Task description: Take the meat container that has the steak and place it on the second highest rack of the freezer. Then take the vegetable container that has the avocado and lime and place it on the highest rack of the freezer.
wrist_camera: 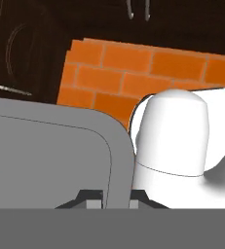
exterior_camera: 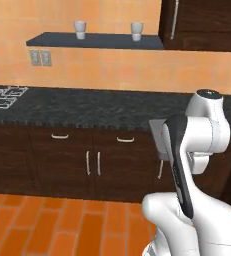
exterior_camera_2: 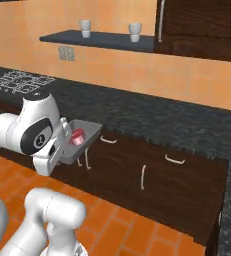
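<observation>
Right base view: the claw (exterior_camera_2: 67, 142) is clamped on the near rim of the meat container (exterior_camera_2: 87, 131), holding the grey tray in the air in front of the dark lower cabinets (exterior_camera_2: 152, 175), just below the edge of the black counter (exterior_camera_2: 152, 117). The steak (exterior_camera_2: 77, 137) lies inside the tray near the claw. In the hand view, the tray's rim (wrist_camera: 116, 160) sits between the fingertips above the orange tile floor (wrist_camera: 148, 73).
</observation>
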Controlling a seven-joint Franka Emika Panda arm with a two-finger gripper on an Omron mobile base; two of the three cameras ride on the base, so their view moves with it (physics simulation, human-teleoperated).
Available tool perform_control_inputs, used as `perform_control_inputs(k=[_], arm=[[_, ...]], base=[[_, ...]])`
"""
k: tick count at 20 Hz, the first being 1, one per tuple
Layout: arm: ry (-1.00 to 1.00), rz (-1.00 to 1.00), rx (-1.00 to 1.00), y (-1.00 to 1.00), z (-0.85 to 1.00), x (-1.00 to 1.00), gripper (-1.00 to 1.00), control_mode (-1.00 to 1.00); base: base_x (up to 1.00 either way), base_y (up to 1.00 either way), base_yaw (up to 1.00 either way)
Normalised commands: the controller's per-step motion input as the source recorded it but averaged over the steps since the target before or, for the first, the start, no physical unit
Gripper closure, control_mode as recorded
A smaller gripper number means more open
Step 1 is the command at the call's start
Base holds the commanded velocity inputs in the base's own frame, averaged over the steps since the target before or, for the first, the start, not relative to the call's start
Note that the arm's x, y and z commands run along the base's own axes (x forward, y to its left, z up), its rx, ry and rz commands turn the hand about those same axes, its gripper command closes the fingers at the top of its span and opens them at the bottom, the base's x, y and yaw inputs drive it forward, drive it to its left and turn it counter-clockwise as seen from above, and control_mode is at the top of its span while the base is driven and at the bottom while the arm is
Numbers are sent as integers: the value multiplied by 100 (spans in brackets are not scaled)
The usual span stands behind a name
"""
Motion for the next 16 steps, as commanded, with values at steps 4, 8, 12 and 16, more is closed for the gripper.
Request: perform_control_inputs(k=[4, 8, 12, 16], arm=[[0, 0, 0, 0, 0, 0, 100, 100], [0, 0, 0, 0, 0, 0, 100, 100], [0, 0, 0, 0, 0, 0, 100, 100], [0, 0, 0, 0, 0, 0, 100, 100]], base=[[-18, 0, 100], [-16, 0, 100], [-15, 0, 100], [-16, 0, 100]])
